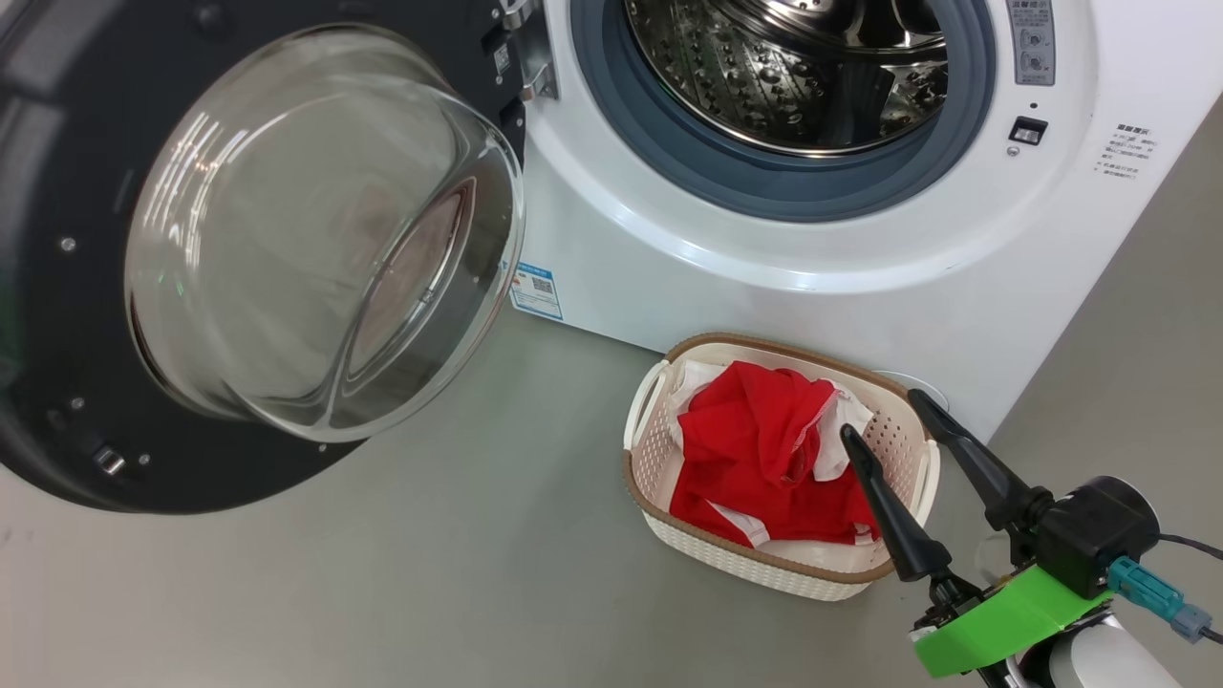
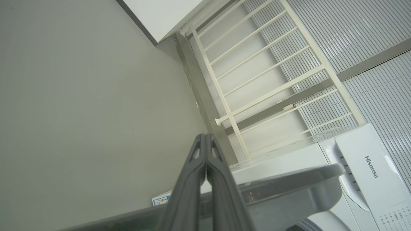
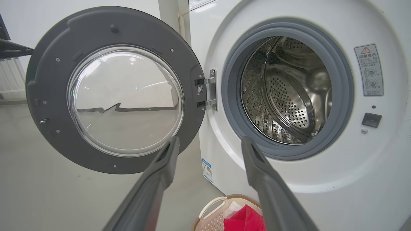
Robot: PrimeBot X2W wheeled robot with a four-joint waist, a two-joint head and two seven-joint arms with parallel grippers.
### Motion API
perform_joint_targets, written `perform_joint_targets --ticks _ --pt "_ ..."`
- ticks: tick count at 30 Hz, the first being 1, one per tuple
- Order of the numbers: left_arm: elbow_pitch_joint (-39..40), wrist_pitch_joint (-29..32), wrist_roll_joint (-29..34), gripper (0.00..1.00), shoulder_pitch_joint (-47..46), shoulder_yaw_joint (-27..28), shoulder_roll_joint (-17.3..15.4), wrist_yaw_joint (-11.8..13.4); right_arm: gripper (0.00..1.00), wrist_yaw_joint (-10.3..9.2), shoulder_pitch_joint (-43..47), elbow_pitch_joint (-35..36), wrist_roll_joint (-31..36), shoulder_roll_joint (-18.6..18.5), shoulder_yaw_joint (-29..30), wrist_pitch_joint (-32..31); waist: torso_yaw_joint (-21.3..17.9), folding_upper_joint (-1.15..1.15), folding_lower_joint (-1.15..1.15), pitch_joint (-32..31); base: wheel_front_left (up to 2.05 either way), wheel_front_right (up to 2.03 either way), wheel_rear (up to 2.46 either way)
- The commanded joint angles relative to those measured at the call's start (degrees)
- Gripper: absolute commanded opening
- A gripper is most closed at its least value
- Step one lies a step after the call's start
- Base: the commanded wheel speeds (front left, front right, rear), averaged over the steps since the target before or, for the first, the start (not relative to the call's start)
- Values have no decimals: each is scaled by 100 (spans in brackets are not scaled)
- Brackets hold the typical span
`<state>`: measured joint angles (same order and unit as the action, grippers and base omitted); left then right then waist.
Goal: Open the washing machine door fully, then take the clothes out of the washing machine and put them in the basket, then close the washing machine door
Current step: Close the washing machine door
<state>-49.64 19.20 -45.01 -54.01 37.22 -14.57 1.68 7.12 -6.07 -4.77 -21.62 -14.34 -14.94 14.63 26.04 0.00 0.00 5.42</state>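
The white washing machine (image 1: 726, 258) stands with its round black-rimmed door (image 1: 287, 239) swung wide to the left; its steel drum (image 3: 289, 96) looks bare inside. On the floor before it sits the cream basket (image 1: 659, 459) with the red clothes (image 1: 764, 449) piled in it, also seen at the bottom of the right wrist view (image 3: 244, 219). My right gripper (image 1: 879, 416) hovers open over the basket's right end, nothing between its fingers (image 3: 160, 173). My left gripper (image 2: 205, 138) is shut and empty, its tips pressed together, pointing past the door's edge (image 2: 289, 186) nearly level.
A cream railing (image 2: 263, 80) and ribbed wall panels (image 2: 369, 48) stand beyond the machine in the left wrist view. Grey floor (image 1: 382, 573) spreads to the left of the basket and under the open door. A small blue label (image 1: 537, 290) marks the machine's lower front.
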Motion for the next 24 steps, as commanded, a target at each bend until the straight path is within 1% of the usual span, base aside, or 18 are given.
perform_joint_targets --ticks 1,5,8,12,16,20,24 --pt "95 179 -82 0 -21 19 -336 -128 100 36 -139 129 -61 -87 -103 37 -12 0 0 -5 0 0 0" --pt "38 620 -204 0 63 -41 -312 -285 100 36 -106 133 -49 -93 -106 37 -34 0 0 -17 0 0 0" --pt "71 842 -328 0 124 -20 -273 -373 100 36 -92 162 -63 -49 -83 37 -52 0 0 -24 0 0 0" --pt "139 1034 -411 0 228 -15 -240 -433 100 36 -78 196 -75 8 -98 37 -67 0 0 -39 0 0 0" --pt "253 1266 -493 0 415 -13 -178 -463 100 36 -48 245 -294 150 -69 37 -91 0 0 -73 0 0 0" --pt "439 1443 -552 0 637 -30 -59 -495 100 36 -29 266 -318 174 -68 37 -97 0 0 -109 0 0 0" --pt "692 1605 -741 0 800 50 148 -503 100 36 -24 266 -317 187 -66 37 -100 0 0 -141 0 0 0"
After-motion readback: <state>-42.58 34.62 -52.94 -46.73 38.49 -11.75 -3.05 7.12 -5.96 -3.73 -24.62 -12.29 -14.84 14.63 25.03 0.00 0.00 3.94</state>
